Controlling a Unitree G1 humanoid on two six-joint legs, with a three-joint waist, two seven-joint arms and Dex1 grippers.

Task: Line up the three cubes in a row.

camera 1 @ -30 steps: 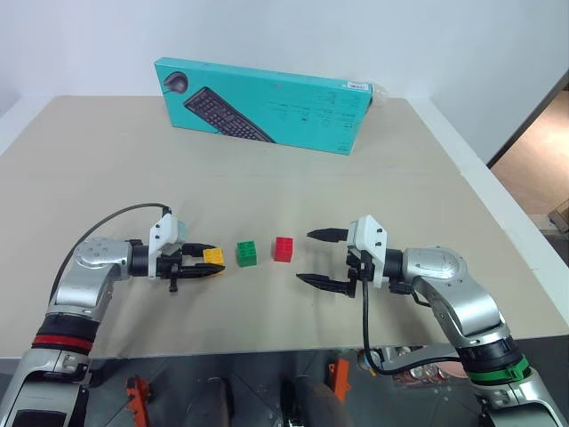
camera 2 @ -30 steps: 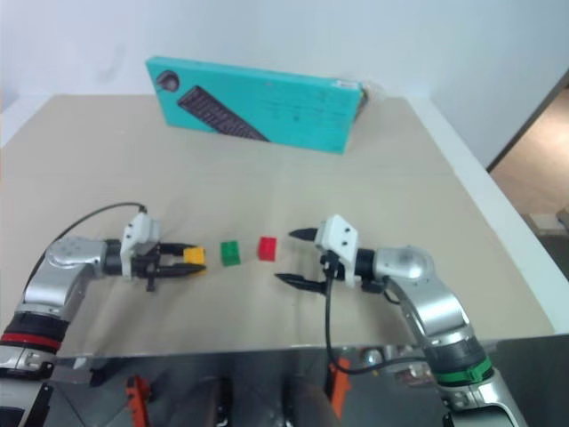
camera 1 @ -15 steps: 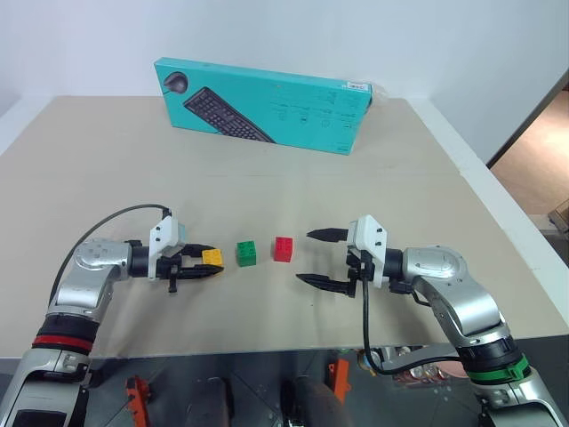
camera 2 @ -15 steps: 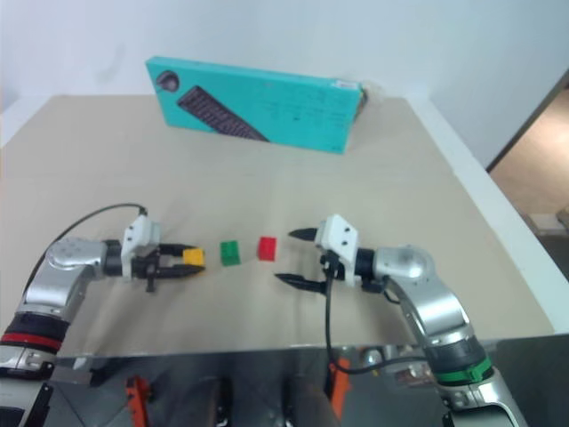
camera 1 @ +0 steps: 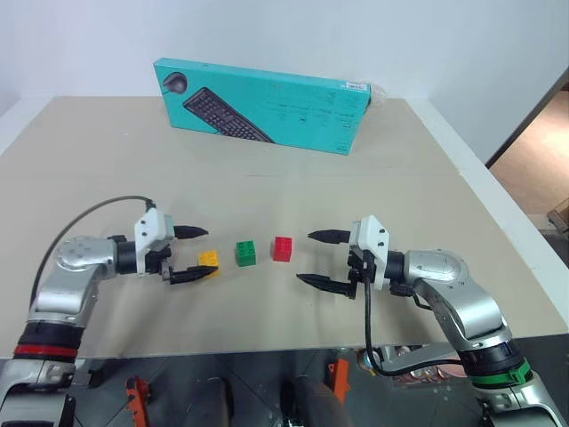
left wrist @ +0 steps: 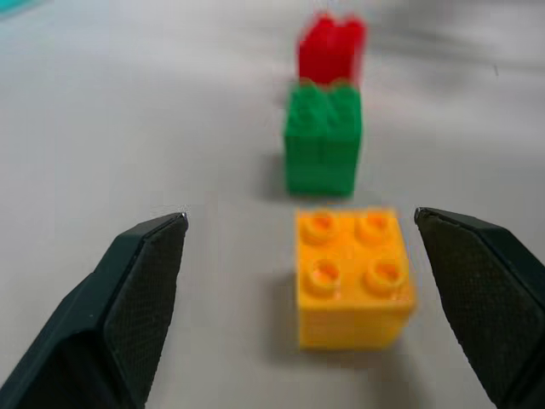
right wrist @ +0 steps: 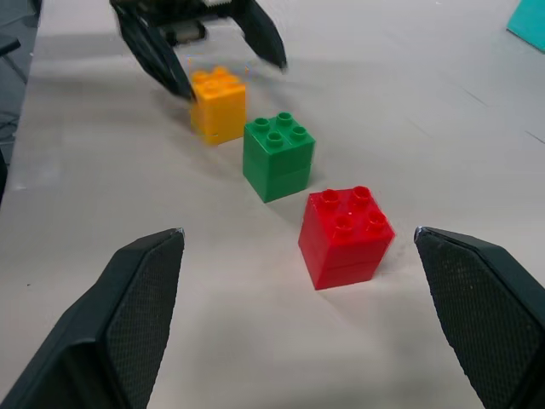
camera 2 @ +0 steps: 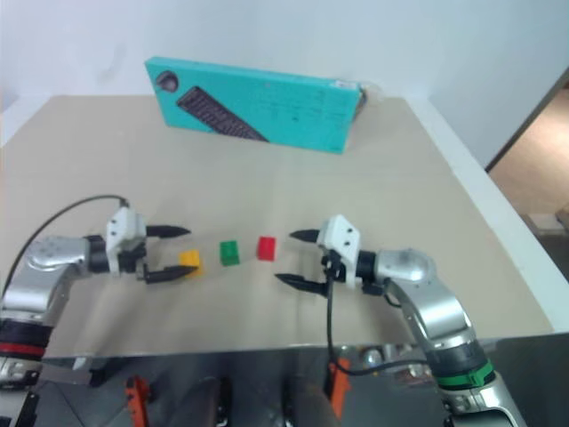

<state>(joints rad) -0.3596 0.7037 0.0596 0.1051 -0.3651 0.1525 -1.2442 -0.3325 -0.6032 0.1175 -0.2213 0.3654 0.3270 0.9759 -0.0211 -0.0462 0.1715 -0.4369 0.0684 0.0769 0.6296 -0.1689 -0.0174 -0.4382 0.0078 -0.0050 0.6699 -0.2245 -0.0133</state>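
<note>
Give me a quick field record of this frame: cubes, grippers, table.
yellow cube: on the table, free, between the left gripper's open fingers
green cube: middle of the row, small gap each side
red cube: right end of the row
row: yellow, green, red, roughly straight
left gripper: open, touching nothing
right gripper: open, just right of the red cube, apart from it
keyboard box: at the far side of the table

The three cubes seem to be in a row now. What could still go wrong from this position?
The left gripper is open, but the yellow cube sits between its fingers, close to the lower one; pulling away crookedly could knock it out of line. The green cube stands close by and might be pushed too. The open right gripper flanks the red cube; closing in could shift it.
</note>
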